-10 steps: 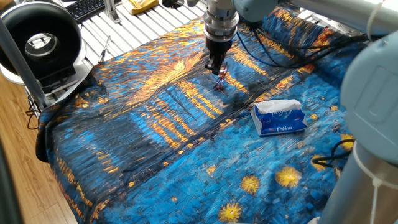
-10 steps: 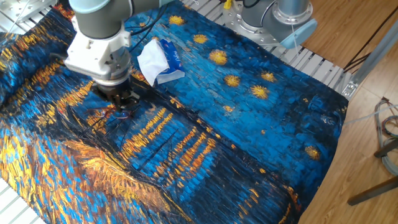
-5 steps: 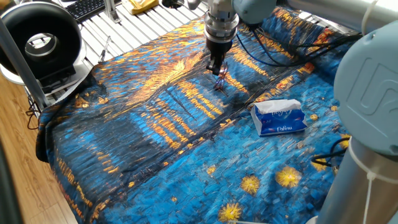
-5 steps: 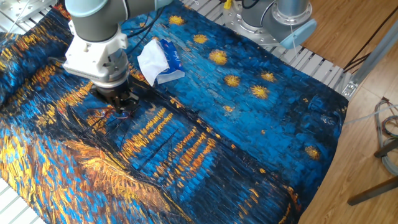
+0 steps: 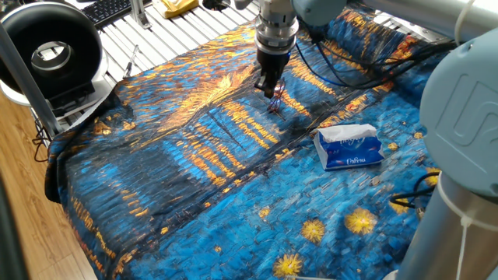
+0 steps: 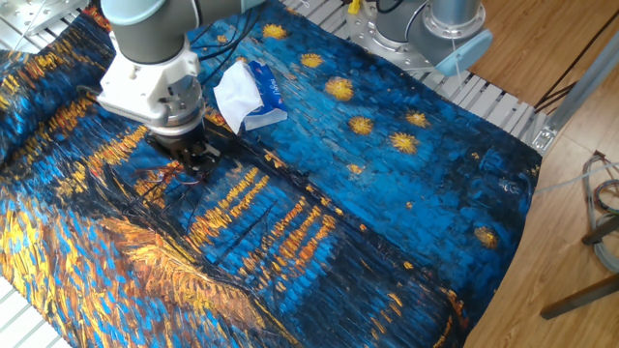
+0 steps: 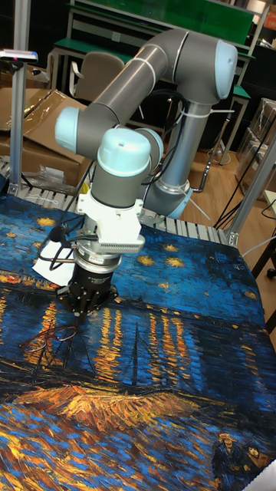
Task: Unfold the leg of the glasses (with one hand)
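Note:
The glasses [image 5: 275, 101] are a thin reddish wire frame lying on the painted blue and orange cloth [image 5: 194, 179]. In the tall fixed view the glasses [image 7: 47, 337] lie just left of and below the gripper [image 7: 81, 308], with a thin wire running up toward the fingertips. The gripper [image 5: 269, 89] points straight down at the glasses' end, its fingers close together and apparently pinched on the leg. In the other fixed view the gripper [image 6: 195, 166] hides most of the glasses [image 6: 164, 180]. The leg itself is too thin to make out clearly.
A blue tissue pack [image 5: 349, 147] with white tissue sticking out lies on the cloth near the gripper, and shows again as the tissue pack [image 6: 250, 97]. A black ring light [image 5: 50, 54] stands beyond the cloth's corner. Cables trail from the arm over the cloth.
The gripper has shifted a little sideways, rightward in the other fixed view, staying low at the glasses. The tissue pack has not moved.

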Controlling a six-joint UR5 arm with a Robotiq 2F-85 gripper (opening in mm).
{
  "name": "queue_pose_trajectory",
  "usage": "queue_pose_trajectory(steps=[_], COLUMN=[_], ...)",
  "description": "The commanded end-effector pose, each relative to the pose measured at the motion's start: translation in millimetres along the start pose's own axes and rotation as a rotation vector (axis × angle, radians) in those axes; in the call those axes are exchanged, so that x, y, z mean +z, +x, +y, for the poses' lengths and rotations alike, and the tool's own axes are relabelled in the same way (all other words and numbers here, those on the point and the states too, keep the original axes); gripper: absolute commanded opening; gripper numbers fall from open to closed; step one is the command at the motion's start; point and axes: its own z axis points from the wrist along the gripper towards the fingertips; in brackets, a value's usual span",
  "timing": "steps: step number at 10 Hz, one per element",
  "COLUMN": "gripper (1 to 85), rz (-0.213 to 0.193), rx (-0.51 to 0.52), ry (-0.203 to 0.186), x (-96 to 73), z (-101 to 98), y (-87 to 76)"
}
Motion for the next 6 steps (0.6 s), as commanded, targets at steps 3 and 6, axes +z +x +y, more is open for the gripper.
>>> queue_pose_trajectory(steps=[3,6], gripper=[1.0,1.0], rz=[0.002,0.007], rx=[-0.014,0.036], ry=[-0.025,-0.022], x=[-1.5,-1.7], z=[5.7,-1.2], y=[1.0,2.3])
